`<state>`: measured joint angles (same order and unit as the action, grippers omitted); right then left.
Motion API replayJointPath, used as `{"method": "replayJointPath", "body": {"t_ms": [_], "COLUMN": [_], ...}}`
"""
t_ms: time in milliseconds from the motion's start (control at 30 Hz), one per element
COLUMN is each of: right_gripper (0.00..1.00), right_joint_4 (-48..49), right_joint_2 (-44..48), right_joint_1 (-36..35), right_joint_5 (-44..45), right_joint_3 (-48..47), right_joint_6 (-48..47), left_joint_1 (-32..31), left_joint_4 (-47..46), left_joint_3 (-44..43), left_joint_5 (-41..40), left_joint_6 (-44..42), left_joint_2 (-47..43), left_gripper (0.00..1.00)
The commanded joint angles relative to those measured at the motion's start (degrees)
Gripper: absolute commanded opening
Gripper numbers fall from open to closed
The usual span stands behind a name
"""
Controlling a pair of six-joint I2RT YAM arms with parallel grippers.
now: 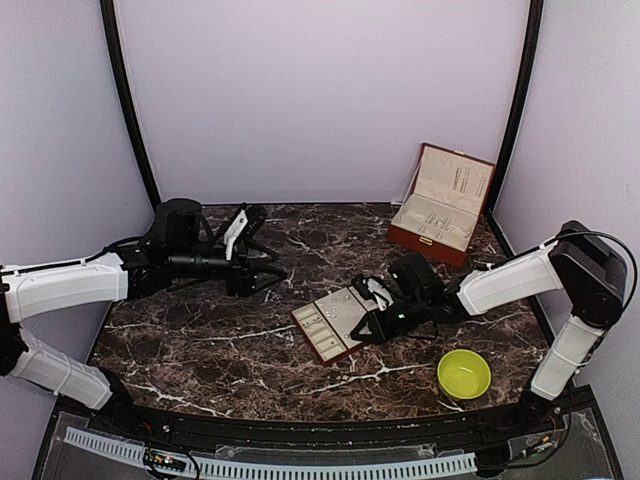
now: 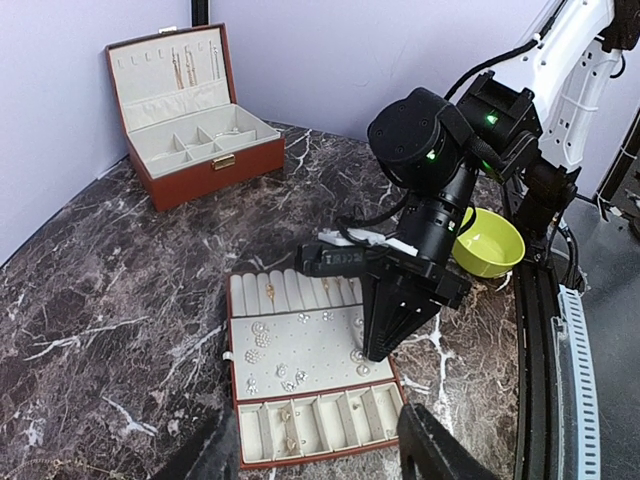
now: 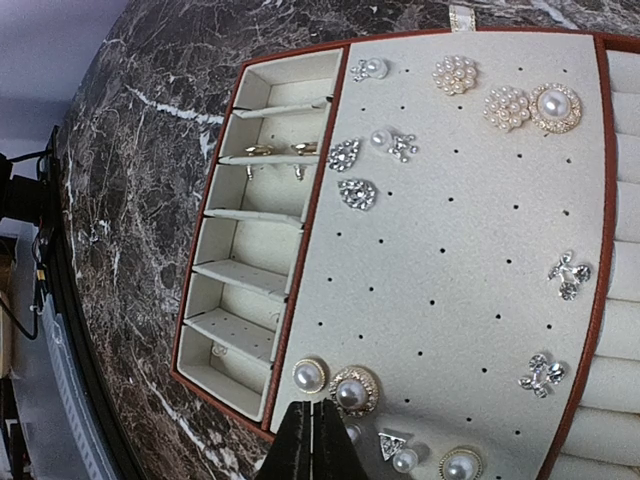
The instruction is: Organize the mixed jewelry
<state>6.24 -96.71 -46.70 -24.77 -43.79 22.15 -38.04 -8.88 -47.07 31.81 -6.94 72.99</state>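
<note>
The jewelry is several small pearl and crystal studs (image 3: 352,392) on the cream pad of the compartment tray (image 3: 470,230), plus gold pieces (image 3: 275,152) in its side slots. No thin chain loop shows on the tray. The tray (image 1: 300,325) lies mid-table and also shows in the left wrist view (image 2: 320,345). My right gripper (image 3: 322,440) is shut with nothing visible between its fingers. It points down at the pad's corner beside two round pearl studs (image 3: 309,376), as the top view (image 1: 362,318) also shows. My left gripper (image 1: 262,268) is open and empty, well left of the tray.
A reddish-brown box (image 1: 440,205) with cream lining stands open at the back right, also in the left wrist view (image 2: 195,120). A yellow-green bowl (image 1: 464,373) sits at the front right, right of the tray. Purple walls enclose the marble table.
</note>
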Motion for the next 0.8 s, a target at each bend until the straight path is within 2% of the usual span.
{"method": "replayJointPath", "body": {"t_ms": [0,400,533,767], "right_gripper": [0.05,0.09,0.2,0.46], "right_joint_4": [0.8,6.5,9.0,12.8], "right_joint_2": [0.0,2.6,4.5,8.8], "right_joint_1": [-0.3,-0.4,-0.2,0.0], "right_joint_5": [2.2,2.8,4.2,6.1], "right_joint_3": [1.8,4.2,4.1,3.4], "right_joint_6": [1.7,4.5,5.0,6.0], "left_joint_1": [0.2,0.2,0.2,0.2], "left_joint_4": [0.1,-0.5,-0.3,1.7], "left_joint_3": [0.7,0.8,0.6,-0.8], "left_joint_5": [-0.8,-6.7,-11.3,-20.1], "left_joint_6": [0.2,3.4,4.0,5.6], "left_joint_2": [-2.3,-3.0,-3.0,-3.0], "left_gripper": [0.56,0.58,0.62,0.68]}}
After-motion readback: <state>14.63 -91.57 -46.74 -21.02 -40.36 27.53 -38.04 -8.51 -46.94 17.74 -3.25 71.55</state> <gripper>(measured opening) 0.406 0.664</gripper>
